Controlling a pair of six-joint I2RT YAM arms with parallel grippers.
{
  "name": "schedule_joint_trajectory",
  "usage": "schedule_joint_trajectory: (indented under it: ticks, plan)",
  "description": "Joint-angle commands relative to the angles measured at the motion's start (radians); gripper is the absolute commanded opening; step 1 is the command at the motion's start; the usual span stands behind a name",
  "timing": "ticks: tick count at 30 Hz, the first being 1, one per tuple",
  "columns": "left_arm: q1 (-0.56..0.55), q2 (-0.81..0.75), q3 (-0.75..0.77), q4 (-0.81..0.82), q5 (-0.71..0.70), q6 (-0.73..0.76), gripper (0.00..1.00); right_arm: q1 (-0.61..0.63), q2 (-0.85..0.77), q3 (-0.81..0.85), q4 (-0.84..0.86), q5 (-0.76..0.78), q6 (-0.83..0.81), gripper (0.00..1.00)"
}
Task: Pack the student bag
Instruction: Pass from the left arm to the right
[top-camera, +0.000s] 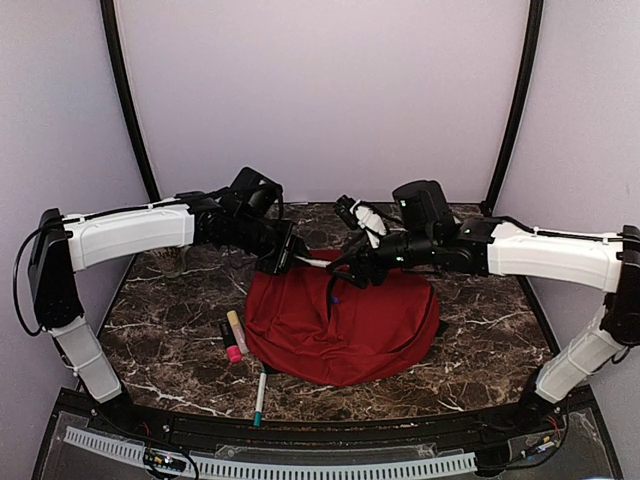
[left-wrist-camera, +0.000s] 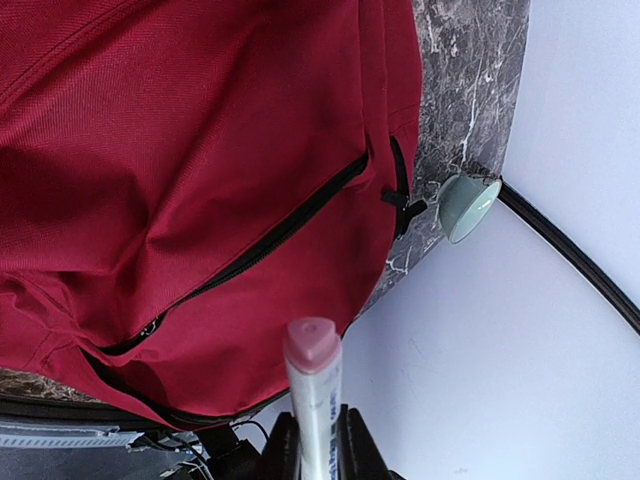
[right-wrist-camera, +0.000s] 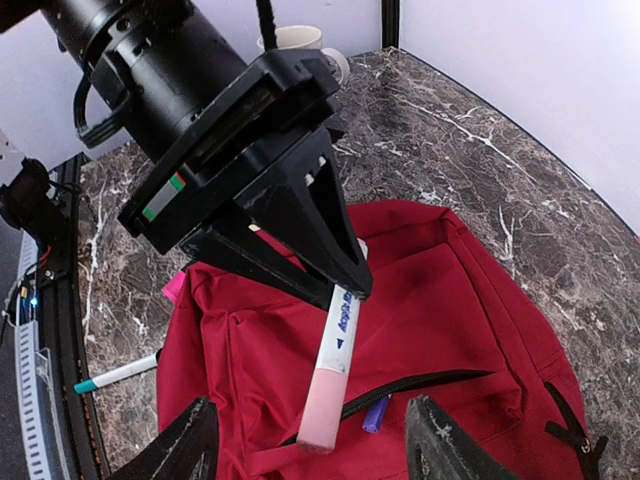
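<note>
Top view first: the student bag (top-camera: 345, 325) is lying flat in the middle of the marble surface (top-camera: 480, 340), pretty much between the two arms. The left hand (top-camera: 290, 258) is over the bag's far edge, clamped on a white marker (top-camera: 312, 262) that points across at the right hand (top-camera: 347, 268), which is right by its tip. Left of the bag there's a highlighter (top-camera: 236, 332) with a pink end, plus a teal-capped pen (top-camera: 260, 385) nearer the front edge. Left wrist cam: the fingers (left-wrist-camera: 280, 450) are pinched tight on the marker (left-wrist-camera: 312, 385), pink cap out front. The red bag (left-wrist-camera: 200, 150) fills most of the frame, black zipper running across it, and a pale green mug (left-wrist-camera: 468, 205) sits by the surface's corner. Right wrist cam: the right hand's fingers (right-wrist-camera: 190, 450) are spread wide apart, and the marker's pink cap (right-wrist-camera: 322, 415) hangs between them, touching neither as far as I can tell. A blue pen (right-wrist-camera: 377, 412) pokes out of the bag's zip pocket.
</note>
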Motion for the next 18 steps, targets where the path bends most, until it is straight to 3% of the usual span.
schedule_joint_trajectory:
  ticks: [1,12,18]
  plan:
    - [-0.006,0.007,0.041,-0.035,0.023,-0.043,0.0,0.023,0.043,0.07,-0.042,0.048,-0.112,0.62]
    - [-0.005,0.029,0.052,-0.023,0.051,-0.044,0.0,0.054,0.103,0.105,-0.048,0.104,-0.179,0.25]
    - [-0.002,0.035,0.052,-0.013,0.07,-0.041,0.0,0.061,0.139,0.105,-0.04,0.124,-0.192,0.12]
